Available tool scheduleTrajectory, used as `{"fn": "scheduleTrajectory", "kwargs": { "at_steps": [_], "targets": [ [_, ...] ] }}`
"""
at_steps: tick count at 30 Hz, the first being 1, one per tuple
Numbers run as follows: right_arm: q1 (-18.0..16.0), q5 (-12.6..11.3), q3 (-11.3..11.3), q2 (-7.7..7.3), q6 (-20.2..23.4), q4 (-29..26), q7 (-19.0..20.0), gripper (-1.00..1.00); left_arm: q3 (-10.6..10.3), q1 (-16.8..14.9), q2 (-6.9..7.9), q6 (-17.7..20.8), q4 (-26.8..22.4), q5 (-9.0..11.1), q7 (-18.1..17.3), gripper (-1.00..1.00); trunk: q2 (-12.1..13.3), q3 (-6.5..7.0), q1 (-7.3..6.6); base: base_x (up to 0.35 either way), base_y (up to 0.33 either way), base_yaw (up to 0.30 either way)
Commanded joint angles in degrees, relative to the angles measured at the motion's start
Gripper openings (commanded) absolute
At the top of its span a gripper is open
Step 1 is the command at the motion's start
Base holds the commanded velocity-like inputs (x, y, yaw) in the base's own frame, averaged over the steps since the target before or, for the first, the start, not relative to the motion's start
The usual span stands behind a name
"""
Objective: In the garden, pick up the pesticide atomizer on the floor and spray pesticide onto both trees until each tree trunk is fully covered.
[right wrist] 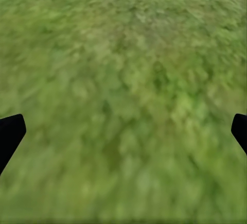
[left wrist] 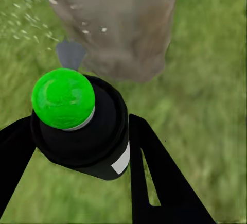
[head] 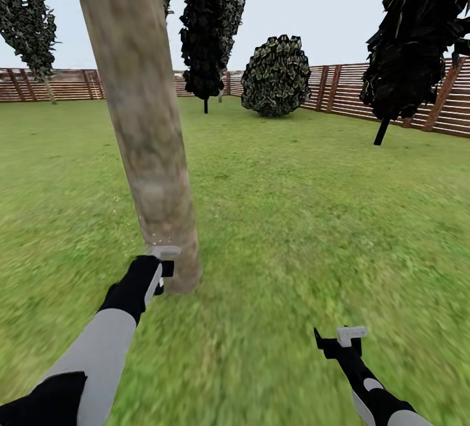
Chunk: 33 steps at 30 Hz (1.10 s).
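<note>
**Spraying at the foot of the near trunk**

Nearest the robot, the right gripper [head: 339, 338] hangs low over bare grass [right wrist: 123, 80], its fingers spread wide and empty, the forearm reaching forward from the lower right. The left gripper [head: 163, 266] is stretched ahead and slightly inward, fingers clenched around the pesticide atomizer [left wrist: 82, 126], whose green spot [left wrist: 63, 98] faces the wrist camera. The nozzle points at the base of the tree trunk [head: 140, 119], which stands just beyond it. White specks of pesticide [left wrist: 28, 15] drift beside and onto the bark.

The risks, as a judgement: the bottle sits so near the trunk that the spray may wet only 1 low patch, leaving the upper column and the far side bare. Some specks already seem to pass the trunk's edge onto the lawn, so a small aiming error would waste spray.

Further off stand a round bush [head: 276, 76], dark-crowned trees and the slatted fence [head: 391, 96].
</note>
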Motion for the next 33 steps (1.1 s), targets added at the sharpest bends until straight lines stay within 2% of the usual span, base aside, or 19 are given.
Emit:
{"fn": "scheduleTrajectory", "kwargs": {
  "at_steps": [1,3,5,8,9,11,13,18,20,23,26,29,31,33],
  "targets": [
    [0.00,0.00,0.00,0.00,0.00,0.00,0.00,1.00,-0.55,-0.17,-0.76,0.12,-0.21,-0.60,0.03,-1.00,0.00,0.00,0.00,0.000,0.000,0.000],
    [0.00,0.00,0.00,0.00,0.00,0.00,-0.01,1.00,-0.79,-0.32,-1.12,0.63,-0.84,-0.47,0.04,-1.00,0.00,0.00,0.00,0.000,0.000,0.000],
    [0.00,0.00,0.00,0.01,0.00,0.00,-0.02,1.00,-0.60,-0.34,-0.79,2.85,-4.02,-0.35,-0.24,-1.00,0.00,0.00,0.00,0.000,0.000,0.000],
    [0.00,0.00,0.00,0.00,0.00,0.00,0.01,1.00,0.71,-0.09,0.48,3.45,-6.69,-0.34,-0.58,-1.00,0.00,0.00,0.00,0.000,0.000,0.000],
    [0.00,0.00,0.00,0.00,0.00,0.00,-0.02,1.00,1.42,-0.02,1.74,3.56,-7.23,-0.30,-0.80,-1.00,0.00,0.00,0.00,0.000,0.000,0.000],
    [0.00,0.00,0.00,0.00,0.00,0.00,0.00,1.00,1.83,0.04,2.83,3.59,-7.46,-0.28,-1.83,-1.00,0.00,0.00,0.00,0.000,0.000,0.000],
    [0.00,0.00,0.00,0.00,0.00,0.00,-0.02,1.00,1.84,0.06,3.11,3.56,-7.59,-0.32,-3.01,-1.00,0.00,0.00,0.00,0.000,0.000,0.000],
    [0.00,0.00,0.00,0.01,0.00,0.00,-0.01,1.00,1.01,0.01,0.19,3.58,-7.66,-0.55,-3.64,-1.00,0.00,0.00,0.00,-0.153,0.000,0.000],
    [0.00,0.00,0.00,0.00,0.00,0.00,-0.02,1.00,0.53,-0.15,-0.42,3.62,-7.72,-0.48,-3.70,-1.00,0.00,0.00,0.00,-0.044,0.000,0.000],
    [0.00,0.00,0.00,0.00,0.00,0.00,-0.03,1.00,0.34,-0.18,-0.49,3.73,-8.31,-0.47,-3.73,-1.00,0.00,0.00,0.00,-0.010,0.000,0.000],
    [0.00,0.00,0.00,0.00,0.00,0.00,0.00,1.00,0.82,-0.01,1.42,7.46,-12.72,-0.32,-3.91,-1.00,0.00,0.00,0.00,0.000,0.000,0.000],
    [0.00,0.00,0.00,0.00,0.00,0.00,0.02,1.00,0.49,0.02,2.02,8.68,-14.59,-0.32,-5.48,-1.00,0.00,0.00,0.00,0.000,0.000,0.000],
    [0.00,0.00,0.00,0.00,0.00,0.00,-0.01,1.00,0.27,-0.04,1.30,10.22,-15.01,-0.35,-6.08,-1.00,0.00,0.00,0.00,0.000,0.000,0.000],
    [0.00,0.00,0.00,0.00,0.00,0.00,0.02,1.00,-0.56,-0.16,-0.56,12.49,-15.77,-0.36,-6.33,-1.00,0.00,0.00,0.00,0.000,0.000,0.000]
  ]
}}
